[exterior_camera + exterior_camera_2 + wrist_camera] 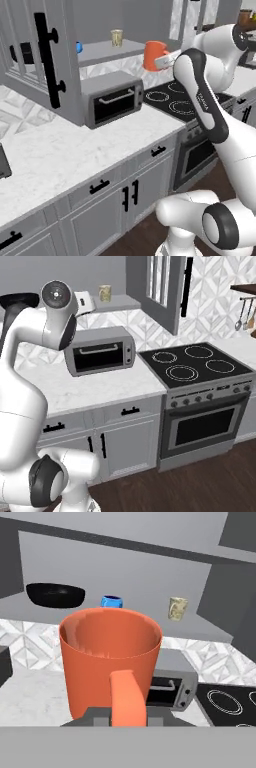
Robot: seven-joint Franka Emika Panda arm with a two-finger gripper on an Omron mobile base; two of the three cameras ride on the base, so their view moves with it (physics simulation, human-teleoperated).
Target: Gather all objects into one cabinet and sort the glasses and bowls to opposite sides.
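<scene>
Left base view: a white marble countertop point(65, 150) carries a toaster oven point(112, 100) beside a black stove point(175, 97). Above, the cabinet point(107, 50) stands open, its barred door point(40, 60) swung out left; a pale cup point(116, 37) sits on its shelf. The orange mug point(154, 55) hangs in the air just right of the shelf edge.

Right base view: the cup point(104, 292) stands well back from the shelf's front edge.

Hand view: the claw is clamped on the mug point(111, 662), handle toward the camera. Behind it on the shelf sit the black bowl point(55, 595), the blue bowl point(111, 601) and the cup point(177, 608), well apart.
</scene>
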